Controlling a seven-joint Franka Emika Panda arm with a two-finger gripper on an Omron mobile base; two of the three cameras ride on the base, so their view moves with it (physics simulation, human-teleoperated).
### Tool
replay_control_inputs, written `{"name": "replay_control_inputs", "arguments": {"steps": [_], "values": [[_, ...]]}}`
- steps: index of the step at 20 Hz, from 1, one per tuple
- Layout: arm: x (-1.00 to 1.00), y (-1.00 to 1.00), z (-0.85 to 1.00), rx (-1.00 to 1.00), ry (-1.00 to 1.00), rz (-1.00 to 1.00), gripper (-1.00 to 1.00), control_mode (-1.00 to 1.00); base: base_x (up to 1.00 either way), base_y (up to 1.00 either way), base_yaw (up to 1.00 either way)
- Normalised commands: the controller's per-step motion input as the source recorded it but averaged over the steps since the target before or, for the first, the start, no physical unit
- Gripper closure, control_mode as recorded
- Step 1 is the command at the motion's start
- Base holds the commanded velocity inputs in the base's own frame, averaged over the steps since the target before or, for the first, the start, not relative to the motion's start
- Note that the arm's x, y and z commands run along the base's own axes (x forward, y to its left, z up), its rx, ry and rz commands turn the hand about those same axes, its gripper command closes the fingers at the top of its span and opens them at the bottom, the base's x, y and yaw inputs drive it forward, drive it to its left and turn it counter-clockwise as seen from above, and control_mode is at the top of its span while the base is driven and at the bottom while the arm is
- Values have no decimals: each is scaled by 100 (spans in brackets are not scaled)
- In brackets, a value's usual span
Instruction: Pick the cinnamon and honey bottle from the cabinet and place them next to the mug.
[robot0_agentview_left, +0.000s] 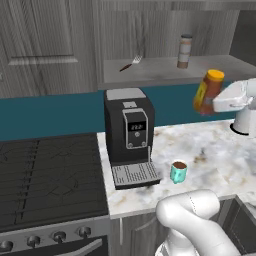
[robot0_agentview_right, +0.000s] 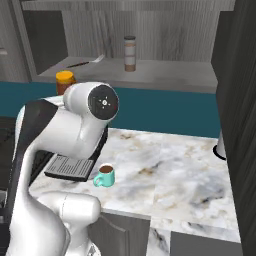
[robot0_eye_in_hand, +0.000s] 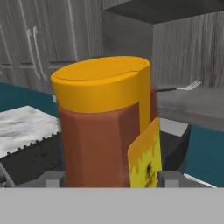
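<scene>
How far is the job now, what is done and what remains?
Done: the honey bottle is out of the cabinet. In hand: the tool grips it above the counter, not yet by the mug. Left: setting it down, then the cinnamon, which stands on the shelf.

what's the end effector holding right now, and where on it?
The honey bottle, held in the air in front of the cabinet shelf. In the hand view the end effector pinches it low on the body, well under the yellow cap.
</scene>
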Motion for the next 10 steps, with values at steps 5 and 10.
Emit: {"name": "replay_control_inputs", "arguments": {"steps": [5, 10], "values": [[-80, -43, -7, -4, 0, 41, 100, -100, 0, 0, 0], [-40, -49, -27, 0, 5, 13, 100, -100, 0, 0, 0]]}}
